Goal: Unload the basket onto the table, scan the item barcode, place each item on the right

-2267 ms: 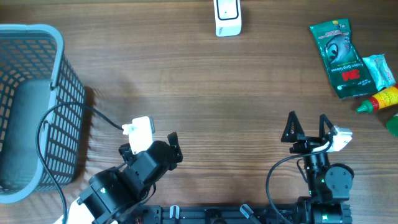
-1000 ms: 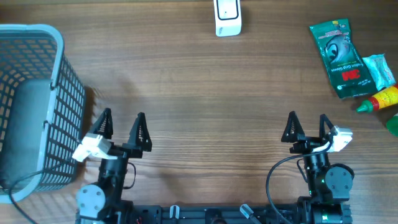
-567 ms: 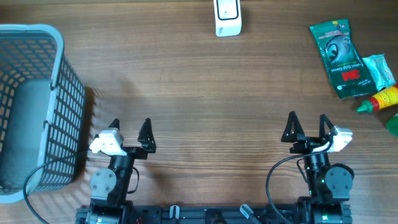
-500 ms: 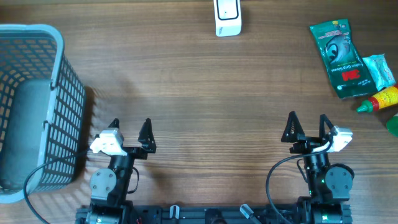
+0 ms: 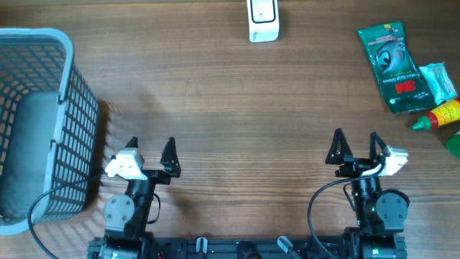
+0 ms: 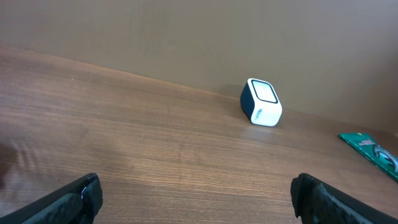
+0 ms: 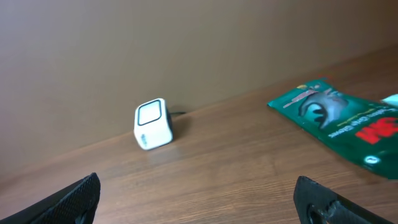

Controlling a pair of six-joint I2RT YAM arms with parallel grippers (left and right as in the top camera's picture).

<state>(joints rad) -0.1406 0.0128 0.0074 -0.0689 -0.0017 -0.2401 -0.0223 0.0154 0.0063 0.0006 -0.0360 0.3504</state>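
Left gripper (image 5: pixel 151 144): jaws spread wide, nothing held; seen at the near table edge, just beside the basket.
Right gripper (image 5: pixel 356 137): jaws spread wide, nothing held; seen at the near edge, well apart from the goods.
Green packet (image 5: pixel 393 67): laid flat at the far right, untouched.
Teal pack (image 5: pixel 440 80): tucked against the packet's right side.
Red-and-yellow bottle (image 5: pixel 438 115): laid down just below both.
Scanner (image 5: pixel 263 19): white, stood at the far edge, mid-table.
Basket (image 5: pixel 80 122): blue-grey mesh, placed at the left.
Table (image 5: pixel 237 108): wood-grained.
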